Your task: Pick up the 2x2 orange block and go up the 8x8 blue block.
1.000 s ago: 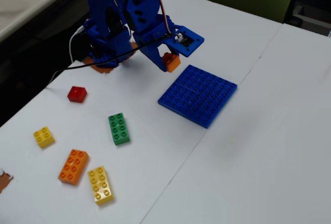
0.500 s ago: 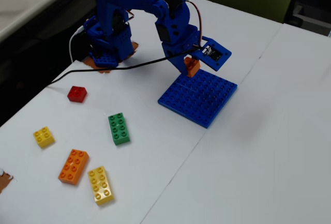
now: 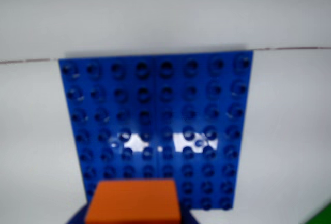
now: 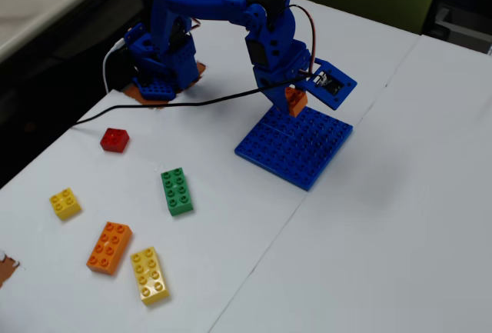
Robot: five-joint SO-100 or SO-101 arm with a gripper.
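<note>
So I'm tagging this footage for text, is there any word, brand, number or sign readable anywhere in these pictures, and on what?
None can be read.
The 8x8 blue block: studs only, any moulded marks blurred in both views.
The 2x2 orange block in the hand: plain faces.
The loose bricks, such as the green brick: stud marks too small to read.
The small board by the wrist: too small to read.

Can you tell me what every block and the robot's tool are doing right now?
tool: shut on the 2x2 orange block, above the plate's far edge.
2x2 orange block: held, lifted off the table.
8x8 blue block: flat on the table, nothing stuck on it.
red brick: loose on the table.
green brick: lying flat, studs up.
small yellow brick: lying flat.
long orange brick: lying flat.
long yellow brick: lying flat.
</note>
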